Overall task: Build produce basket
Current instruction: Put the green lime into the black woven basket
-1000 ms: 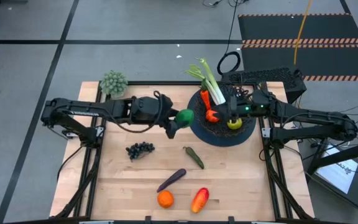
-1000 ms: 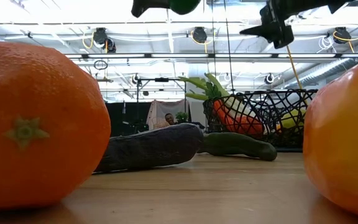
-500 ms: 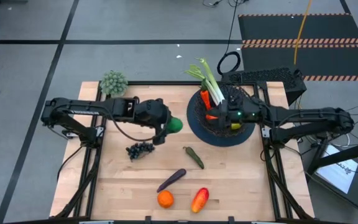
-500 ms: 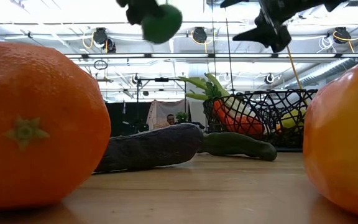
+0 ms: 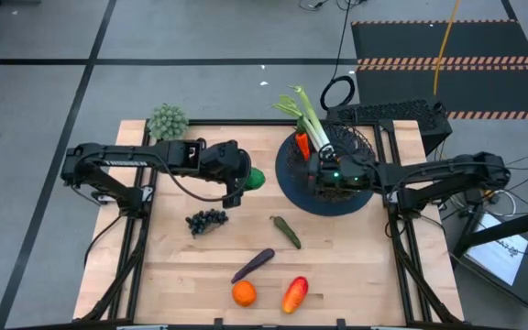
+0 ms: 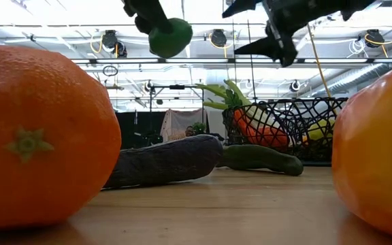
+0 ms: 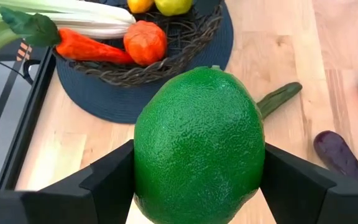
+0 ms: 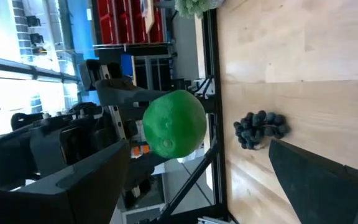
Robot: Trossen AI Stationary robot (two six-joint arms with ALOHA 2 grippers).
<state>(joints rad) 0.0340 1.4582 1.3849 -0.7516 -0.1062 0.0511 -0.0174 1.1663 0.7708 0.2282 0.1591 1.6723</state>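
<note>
your left fingers (image 7: 104, 186) grasp one round, pebbly lime (image 7: 197, 146); right fingers (image 8: 303, 177) are spread apart over one black wire basket (image 5: 360, 197).

Green lime (image 7: 198, 144), black wire-mesh basket (image 5: 358, 196), dark grapes (image 5: 206, 220)

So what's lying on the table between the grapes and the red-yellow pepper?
In the high view, the purple eggplant lies roughly on the line from the grapes to the pepper. The orange sits just off that line; the rest is bare wood.
</note>
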